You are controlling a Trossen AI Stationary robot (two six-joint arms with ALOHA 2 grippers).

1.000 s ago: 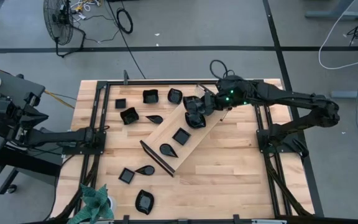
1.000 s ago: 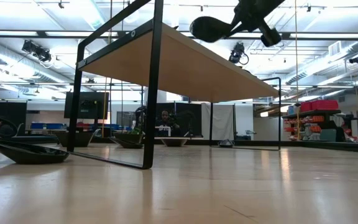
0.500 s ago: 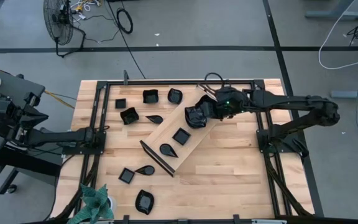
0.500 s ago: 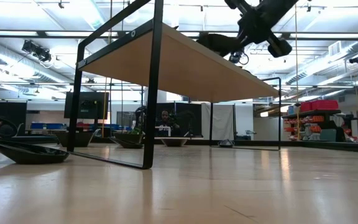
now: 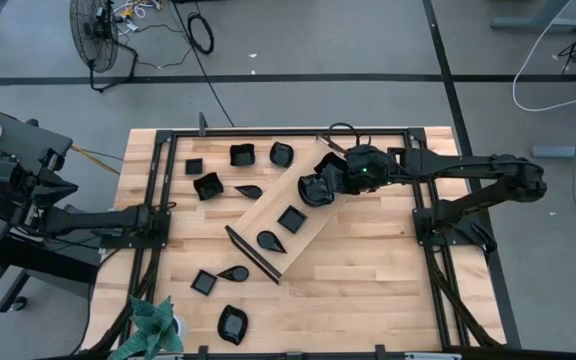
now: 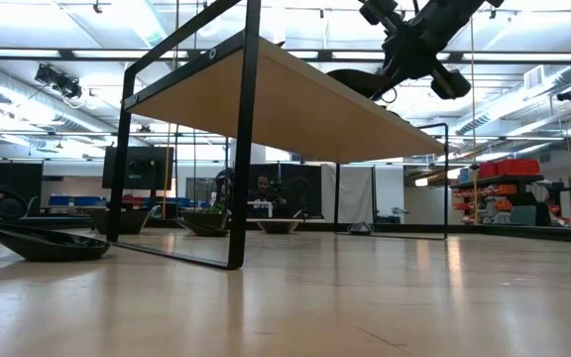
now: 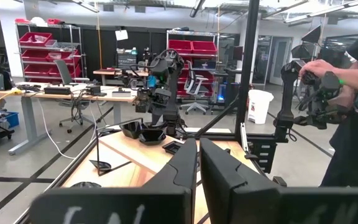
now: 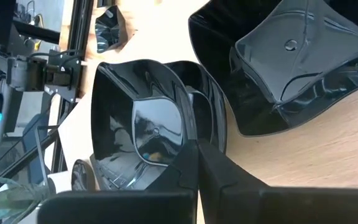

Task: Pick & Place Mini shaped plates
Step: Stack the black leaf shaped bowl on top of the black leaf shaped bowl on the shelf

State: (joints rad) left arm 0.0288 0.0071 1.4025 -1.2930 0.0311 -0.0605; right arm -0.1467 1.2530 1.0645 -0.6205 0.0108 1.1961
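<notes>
- Lowered a little over the past second, the right gripper (image 5: 330, 182) now hangs low over the upper end of the long wooden tray (image 5: 268, 215), carrying a wavy-rimmed black dish (image 8: 151, 134); its jaws are shut on that dish's rim, as the right wrist view shows.
- Directly past the held dish in the right wrist view sits a second glossy dish (image 8: 291, 68), resting on the tray's wood; the two rims look close enough to touch, though contact cannot be confirmed.
- Seen from above, the carried dish (image 5: 315, 188) lies on the tray side of the gripper, away from the right arm's base; the jaws hold it by the edge nearer the wrist, so the body of the dish points down the tray.
- A square plate (image 5: 291, 218) and a teardrop plate (image 5: 270, 241) already sit farther down the tray; the wood right under the carried dish appears to be the likely landing spot.
- Loose plates remain on the table (image 5: 368, 270) by the far edge and the near-left corner, among them a deep dish (image 5: 208, 186).
- Left gripper (image 7: 197, 163) waits at the table's left side with fingers nearly together and nothing between them; the right arm is plainly the nearer to the tray's upper end.
- Viewed from table level, the right gripper (image 6: 390, 61) rides just above the tray's raised end; judged from this, the release is not yet done.
</notes>
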